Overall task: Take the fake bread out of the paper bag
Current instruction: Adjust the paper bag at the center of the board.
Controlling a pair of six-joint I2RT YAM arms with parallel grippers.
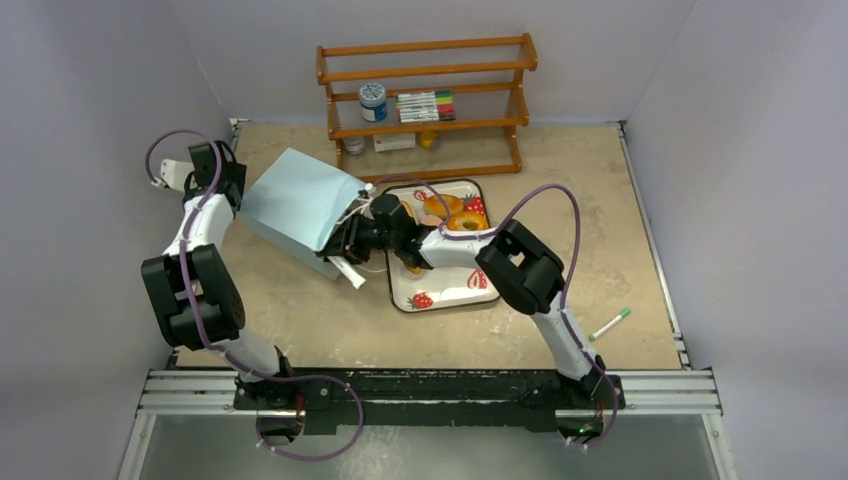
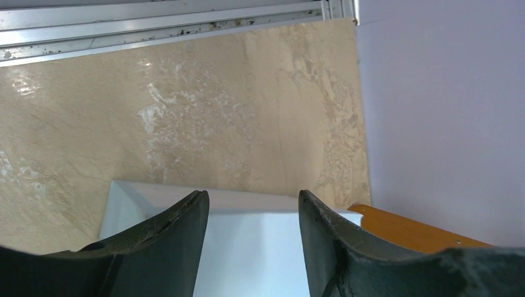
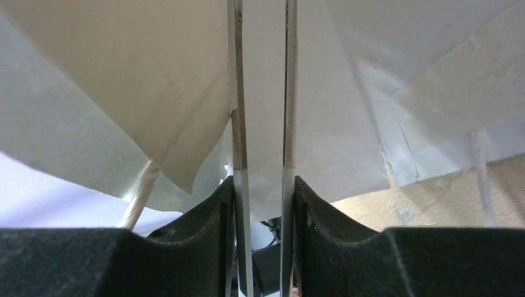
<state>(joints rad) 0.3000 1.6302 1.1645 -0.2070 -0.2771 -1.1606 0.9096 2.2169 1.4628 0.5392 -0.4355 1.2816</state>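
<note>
The paper bag (image 1: pixel 300 200) is lying tilted on the table (image 1: pixel 600 230), left of the strawberry-print tray (image 1: pixel 445 288), its mouth turned right toward the tray. The right gripper (image 3: pixel 261 93) is pushed into that mouth, its jaws narrowly parted, with the bag's white inside and, low down, something dark seen between them. The left gripper (image 2: pixel 252 193) is set over the bag's far-left closed end; the paper is not clamped. 2 orange-brown rings (image 1: pixel 443 206) of the fake bread are seen on the tray's far part.
</note>
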